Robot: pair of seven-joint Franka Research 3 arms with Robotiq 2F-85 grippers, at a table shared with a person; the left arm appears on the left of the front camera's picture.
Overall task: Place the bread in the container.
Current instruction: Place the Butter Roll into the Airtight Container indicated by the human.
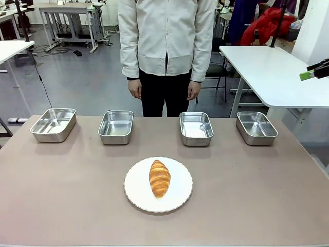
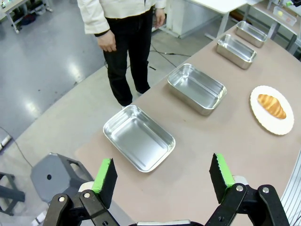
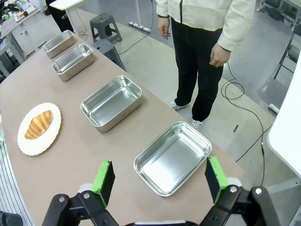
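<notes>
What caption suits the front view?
Croissant on a white plate, four empty steel trays behind it, a person standing at the table's far side.

Bare table (image 1: 61, 206) lies wide open all round the plate (image 1: 134, 191), and the croissant (image 1: 160, 178) sits there with open air above it. Four steel trays (image 1: 114, 139) line the far edge, well apart, with bare gaps between them. Behind the middle gap the person (image 1: 167, 46) stands back from the table, hands hanging at the sides.

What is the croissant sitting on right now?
The croissant lies on a round white plate, which rests on the table. The patch of plate directly beneath the croissant is covered, so anything there cannot be seen.
</notes>
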